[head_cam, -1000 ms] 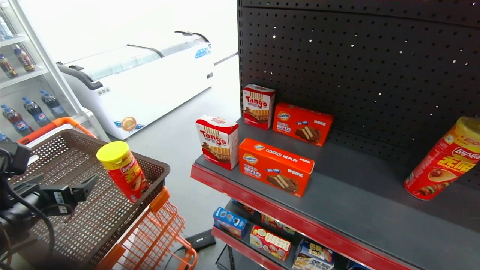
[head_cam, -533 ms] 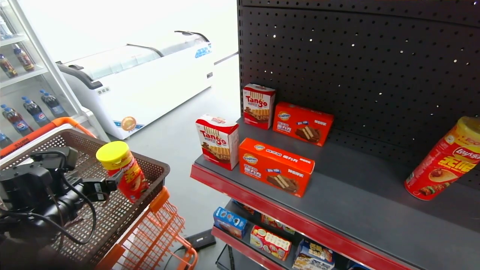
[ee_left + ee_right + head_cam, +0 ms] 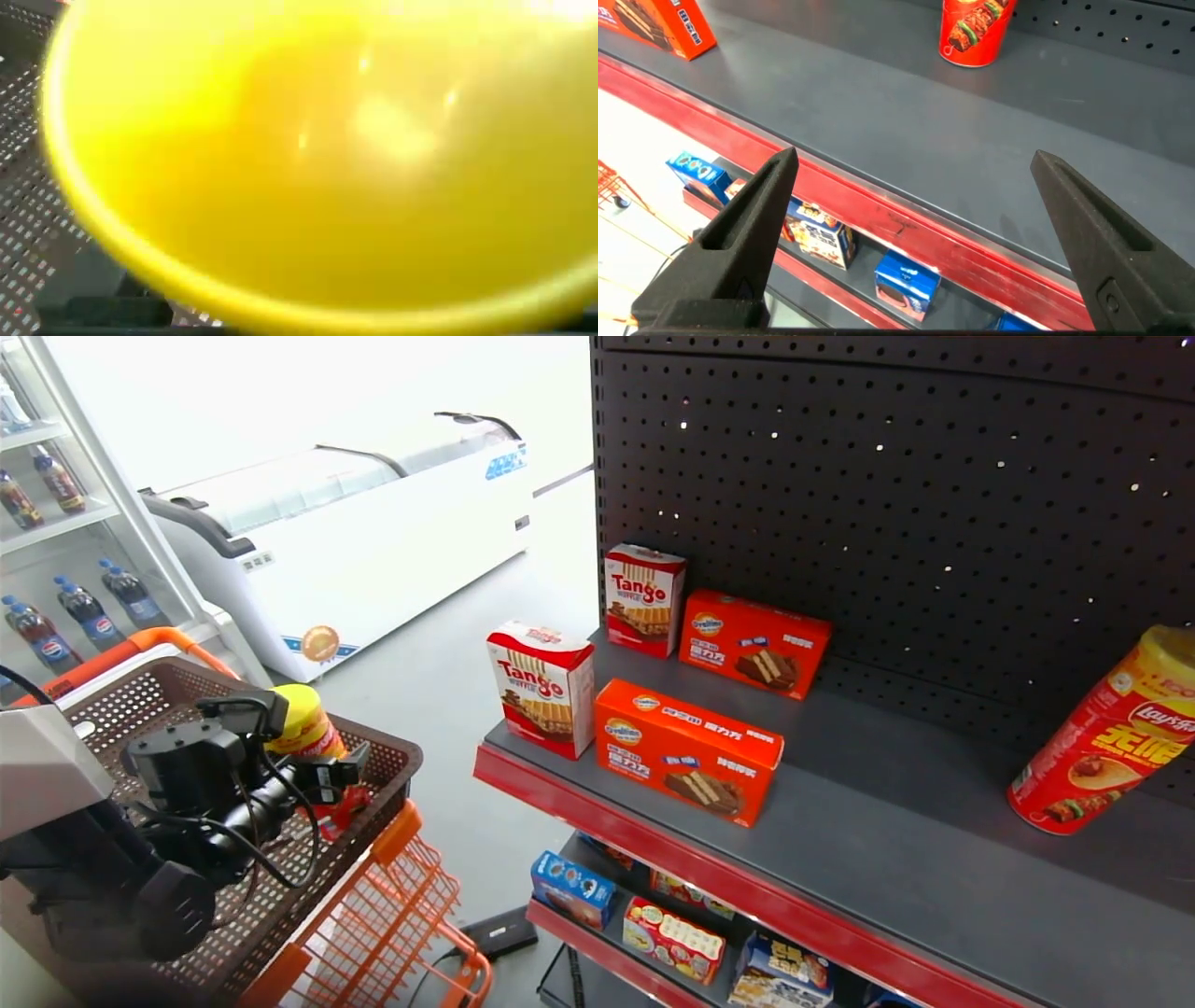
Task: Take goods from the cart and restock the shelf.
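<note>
The chips can (image 3: pixel 301 728) (image 3: pixel 327 159) stands upright in the cart's (image 3: pixel 373 915) brown basket (image 3: pixel 397 751), near its shelf-side rim. The left gripper (image 3: pixel 341 782) is against the can's body just under the yellow lid; its jaws have not closed. The right gripper (image 3: pixel 913 159) hangs with jaws spread wide over the shelf's (image 3: pixel 878 121) red front edge (image 3: pixel 906 210). Ahead of them, grey board runs to a second can (image 3: pixel 976 28) by the pegboard.
</note>
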Robot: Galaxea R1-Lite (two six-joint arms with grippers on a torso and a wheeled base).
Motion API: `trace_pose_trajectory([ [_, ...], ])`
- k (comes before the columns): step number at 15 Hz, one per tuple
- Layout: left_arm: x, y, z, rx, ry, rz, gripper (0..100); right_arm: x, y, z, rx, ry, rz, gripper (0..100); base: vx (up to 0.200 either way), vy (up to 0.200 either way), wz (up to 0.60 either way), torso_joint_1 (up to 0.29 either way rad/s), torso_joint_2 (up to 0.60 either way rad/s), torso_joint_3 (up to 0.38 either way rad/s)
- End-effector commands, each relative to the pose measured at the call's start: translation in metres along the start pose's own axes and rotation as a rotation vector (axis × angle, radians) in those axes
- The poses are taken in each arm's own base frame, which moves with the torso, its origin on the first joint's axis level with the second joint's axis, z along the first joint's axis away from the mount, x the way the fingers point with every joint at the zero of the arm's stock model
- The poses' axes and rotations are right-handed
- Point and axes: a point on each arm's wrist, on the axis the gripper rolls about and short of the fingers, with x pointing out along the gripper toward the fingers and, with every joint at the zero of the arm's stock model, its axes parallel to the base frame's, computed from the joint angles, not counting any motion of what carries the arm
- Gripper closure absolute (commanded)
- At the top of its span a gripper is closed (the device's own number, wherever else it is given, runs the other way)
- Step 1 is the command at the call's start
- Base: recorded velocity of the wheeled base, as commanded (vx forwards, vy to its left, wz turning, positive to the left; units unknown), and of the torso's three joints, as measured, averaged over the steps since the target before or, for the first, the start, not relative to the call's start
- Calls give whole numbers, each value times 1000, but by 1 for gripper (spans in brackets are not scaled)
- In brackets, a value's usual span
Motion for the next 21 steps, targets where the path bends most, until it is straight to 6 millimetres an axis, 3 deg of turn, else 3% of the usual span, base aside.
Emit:
trace_pose_trajectory([
  [1, 20, -1, -10, 0, 6, 1, 0, 0, 0, 0, 0, 1, 1, 0, 0, 0, 0, 0, 0, 0],
  [3, 29, -1, -10, -4, -25, -46, 0, 0, 0, 0, 0, 1, 1, 0, 0, 0, 0, 0, 0, 0],
  [4, 29, -1, -10, -2, -36, -83, 100, 0, 0, 0, 0, 1, 1, 0, 0, 0, 0, 0, 0, 0],
  [10, 29, -9, 2, 32, -86, -106, 100, 0, 0, 0, 0, 1, -1, 0, 0, 0, 0, 0, 0, 0],
  [13, 13, -4, 39, 29, -180, -63, 100, 0, 0, 0, 0, 1, 1, 0, 0, 0, 0, 0, 0, 0],
  [16, -30, -2, 99, 32, -228, -87, 100, 0, 0, 0, 0, 1, 1, 0, 0, 0, 0, 0, 0, 0],
  [18, -73, -14, 134, 34, -243, -181, 100, 0, 0, 0, 0, 1, 1, 0, 0, 0, 0, 0, 0, 0],
  [21, -121, -29, 163, 12, -323, -268, 100, 0, 0, 0, 0, 1, 1, 0, 0, 0, 0, 0, 0, 0],
])
